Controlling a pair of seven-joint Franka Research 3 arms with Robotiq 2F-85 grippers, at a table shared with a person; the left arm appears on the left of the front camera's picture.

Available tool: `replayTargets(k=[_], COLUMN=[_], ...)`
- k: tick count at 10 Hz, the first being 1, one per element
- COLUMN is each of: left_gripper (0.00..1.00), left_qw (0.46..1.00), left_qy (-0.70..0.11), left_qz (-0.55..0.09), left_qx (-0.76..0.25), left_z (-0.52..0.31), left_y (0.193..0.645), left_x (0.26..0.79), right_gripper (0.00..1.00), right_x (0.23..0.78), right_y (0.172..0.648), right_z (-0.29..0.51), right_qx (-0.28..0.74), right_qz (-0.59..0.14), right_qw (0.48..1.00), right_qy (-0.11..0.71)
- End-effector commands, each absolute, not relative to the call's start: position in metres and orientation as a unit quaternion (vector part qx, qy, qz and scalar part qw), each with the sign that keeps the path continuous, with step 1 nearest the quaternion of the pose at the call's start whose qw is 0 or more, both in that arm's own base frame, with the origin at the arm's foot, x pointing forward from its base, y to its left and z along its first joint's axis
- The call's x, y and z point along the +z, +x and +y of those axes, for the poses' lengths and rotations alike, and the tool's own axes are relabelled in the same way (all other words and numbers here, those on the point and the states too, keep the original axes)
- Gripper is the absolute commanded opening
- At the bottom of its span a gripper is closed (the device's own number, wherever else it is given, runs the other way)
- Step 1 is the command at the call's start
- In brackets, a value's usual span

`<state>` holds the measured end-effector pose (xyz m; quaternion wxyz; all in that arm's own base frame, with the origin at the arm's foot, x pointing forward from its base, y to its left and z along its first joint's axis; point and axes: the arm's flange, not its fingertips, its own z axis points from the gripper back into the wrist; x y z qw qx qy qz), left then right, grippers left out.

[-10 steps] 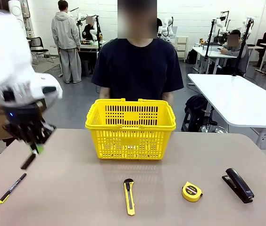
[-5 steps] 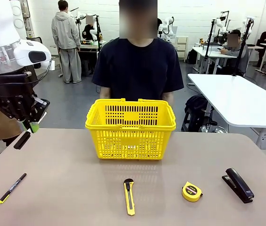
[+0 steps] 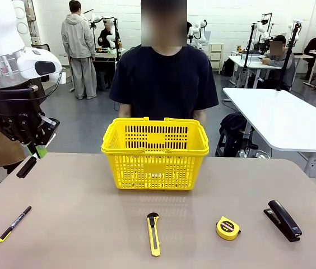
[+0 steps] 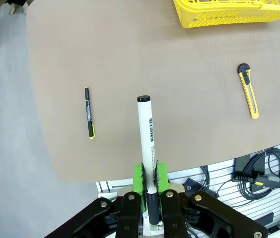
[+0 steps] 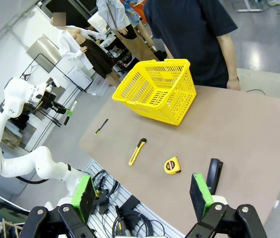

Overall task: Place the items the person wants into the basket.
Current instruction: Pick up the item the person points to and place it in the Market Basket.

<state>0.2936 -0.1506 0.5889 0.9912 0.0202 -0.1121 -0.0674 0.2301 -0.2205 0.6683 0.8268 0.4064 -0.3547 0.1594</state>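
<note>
Marker (image 4: 145, 134) btw left end effector (image 4: 149, 177) pads (image 4: 138, 179), aloft.

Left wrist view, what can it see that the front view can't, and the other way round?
Left wrist view, not front: the barcode on the marker pinched in the left end effector, and cables below the edge of the table. Front view, not left wrist: the person behind the basket, and the stapler. Both: the marker, basket, pen and utility knife.
</note>
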Motion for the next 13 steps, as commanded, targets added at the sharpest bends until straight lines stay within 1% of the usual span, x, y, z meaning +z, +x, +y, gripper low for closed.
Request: replayTargets(k=[1,2,3,4,5,7,8,9,13], left_gripper=[0.00,0.00,0.12,0.12,0.12,0.12,0.12,0.12,0.12], left_qw=[0.991,0.991,0.991,0.985,0.976,0.947,0.933,0.921,0.884], left_qy=[0.019,0.019,0.020,0.035,0.049,0.048,0.055,0.067,0.079], left_qz=[-0.113,-0.113,-0.112,-0.095,-0.089,-0.103,-0.097,-0.097,-0.085], left_qx=[-0.067,-0.067,-0.067,-0.142,-0.191,-0.300,-0.341,-0.372,-0.452], left_z=[-0.150,-0.150,-0.151,-0.168,-0.194,-0.243,-0.269,-0.290,-0.344], left_y=[0.293,0.293,0.294,0.319,0.349,0.404,0.434,0.454,0.502], left_x=[0.590,0.590,0.589,0.602,0.615,0.633,0.632,0.626,0.589], right_gripper=[1.00,1.00,1.00,1.00,1.00,1.00,1.00,1.00,1.00], right_x=[0.670,0.670,0.670,0.670,0.670,0.670,0.670,0.670,0.670], right_y=[0.231,0.231,0.231,0.231,0.231,0.231,0.231,0.231,0.231], right_z=[-0.221,-0.221,-0.221,-0.221,-0.221,-0.221,-0.221,-0.221,-0.221], right_qx=[0.165,0.165,0.165,0.165,0.165,0.165,0.165,0.165,0.165], right_qz=[-0.363,-0.363,-0.363,-0.363,-0.363,-0.363,-0.363,-0.363,-0.363], right_qw=[0.818,0.818,0.818,0.818,0.818,0.818,0.818,0.818,0.818], right_qy=[0.414,0.414,0.414,0.414,0.414,0.414,0.414,0.414,0.414])
